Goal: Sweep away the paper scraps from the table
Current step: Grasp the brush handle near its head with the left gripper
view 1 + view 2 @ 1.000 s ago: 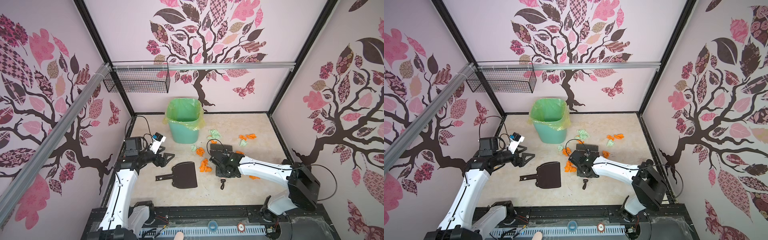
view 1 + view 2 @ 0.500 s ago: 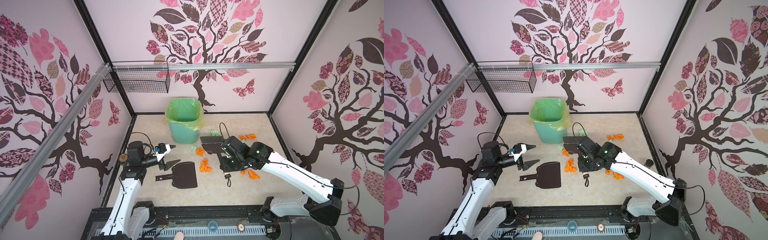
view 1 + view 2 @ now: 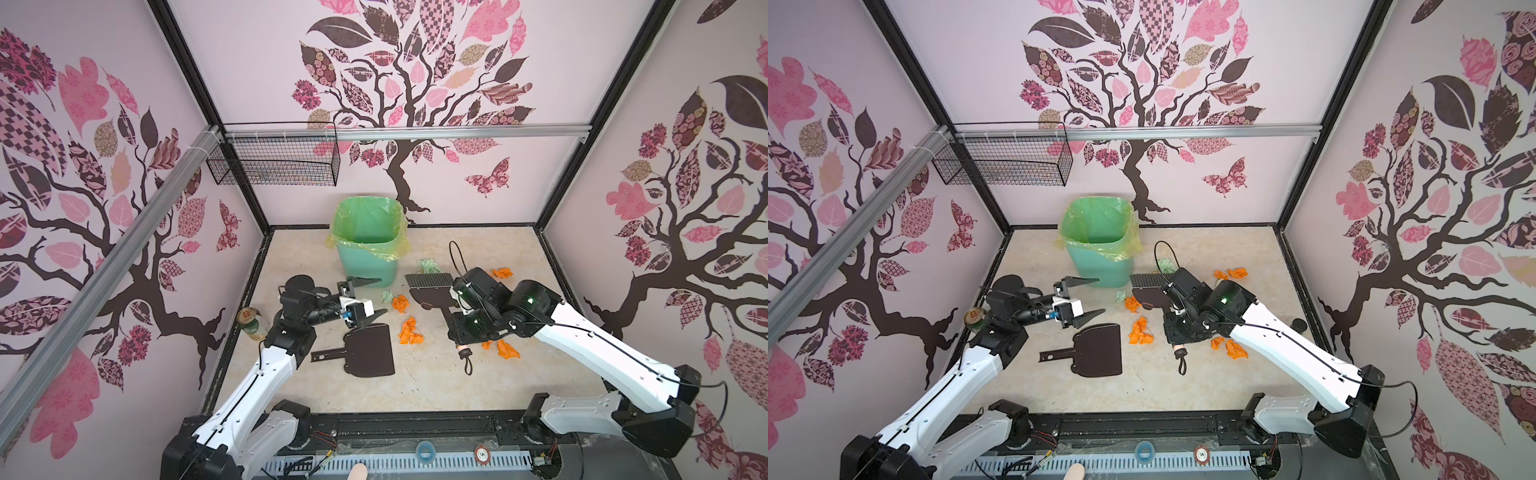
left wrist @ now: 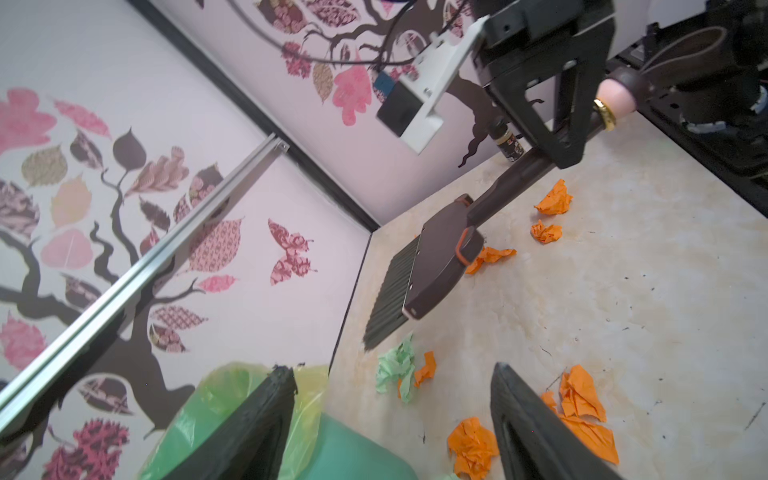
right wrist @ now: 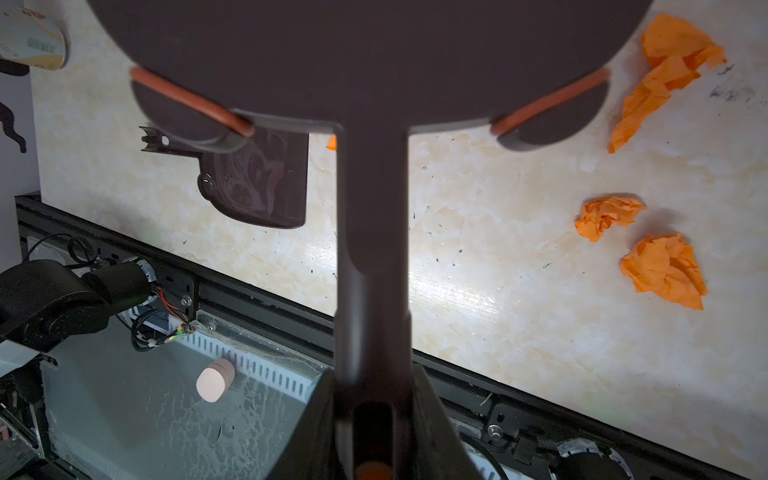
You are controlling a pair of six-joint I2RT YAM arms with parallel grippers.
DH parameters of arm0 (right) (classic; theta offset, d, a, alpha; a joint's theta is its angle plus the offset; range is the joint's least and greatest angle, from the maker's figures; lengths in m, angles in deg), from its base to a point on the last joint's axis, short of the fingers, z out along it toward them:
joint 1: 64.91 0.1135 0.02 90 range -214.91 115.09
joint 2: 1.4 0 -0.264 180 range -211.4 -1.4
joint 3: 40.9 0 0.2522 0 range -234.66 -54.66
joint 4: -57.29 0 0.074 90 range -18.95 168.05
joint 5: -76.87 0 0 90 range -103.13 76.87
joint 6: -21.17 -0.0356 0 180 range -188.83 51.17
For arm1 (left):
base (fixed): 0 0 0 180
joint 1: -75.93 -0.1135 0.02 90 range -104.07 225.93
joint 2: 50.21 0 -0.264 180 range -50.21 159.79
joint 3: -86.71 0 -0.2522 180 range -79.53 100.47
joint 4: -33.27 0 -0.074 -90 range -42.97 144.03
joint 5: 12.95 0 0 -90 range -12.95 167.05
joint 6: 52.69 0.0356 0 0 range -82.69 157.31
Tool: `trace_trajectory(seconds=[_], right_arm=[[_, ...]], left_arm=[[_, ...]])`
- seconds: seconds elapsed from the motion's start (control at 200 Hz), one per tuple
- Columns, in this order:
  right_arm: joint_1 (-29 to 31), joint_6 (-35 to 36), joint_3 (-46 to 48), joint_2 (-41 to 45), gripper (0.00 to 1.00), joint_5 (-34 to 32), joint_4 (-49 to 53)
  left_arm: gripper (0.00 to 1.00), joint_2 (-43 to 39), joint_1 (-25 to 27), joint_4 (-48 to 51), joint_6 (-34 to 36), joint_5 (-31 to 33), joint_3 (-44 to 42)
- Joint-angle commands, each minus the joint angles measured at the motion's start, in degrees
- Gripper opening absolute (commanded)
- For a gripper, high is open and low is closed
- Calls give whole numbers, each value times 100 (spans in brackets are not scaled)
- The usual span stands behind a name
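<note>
Paper scraps (image 3: pixel 409 330), crumpled wads of bright orange and pale green, lie scattered on the table (image 3: pixel 415 386) between the dustpan (image 3: pixel 370 351) and the right wall, clear of the black frame edges. Compared with a second ago, the left gripper (image 3: pixel 381 296) has advanced from the left edge to the dustpan's far side, jaws wide apart and empty. The right gripper (image 5: pixel 372 419) is clamped on the brush (image 3: pixel 430 291) handle, its arm now raised higher. Bare table lies open toward the near rail.
</note>
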Motion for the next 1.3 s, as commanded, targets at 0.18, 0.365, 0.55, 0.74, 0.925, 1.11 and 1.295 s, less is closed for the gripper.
trace_trajectory(seconds=[0.18, 0.365, 0.55, 0.74, 0.925, 1.11, 1.295], right_arm=[[-14, 232, -463, -124, 16, 234, 257], [-11, 296, -661, -308, 16, 311, 514], [-8, 313, -830, -421, 16, 359, 610], [-6, 308, -676, -456, 16, 381, 524], [-3, 352, -700, -557, 16, 415, 390], [-9, 392, -744, -665, 16, 477, 377], [-10, 405, -744, -666, 16, 486, 338]], left_arm=[[81, 536, 352, -124, 2674, 145, -141], [82, 1341, 530, -29, 4039, 158, 277], [81, 1823, 741, 198, 4331, 338, 973], [81, 2235, 904, 53, 4409, 518, 1263], [67, 2212, 1131, 60, 4327, 602, 1245], [54, 2322, 1188, 133, 4491, 671, 1219], [42, 2409, 1241, 412, 4720, 724, 1286]])
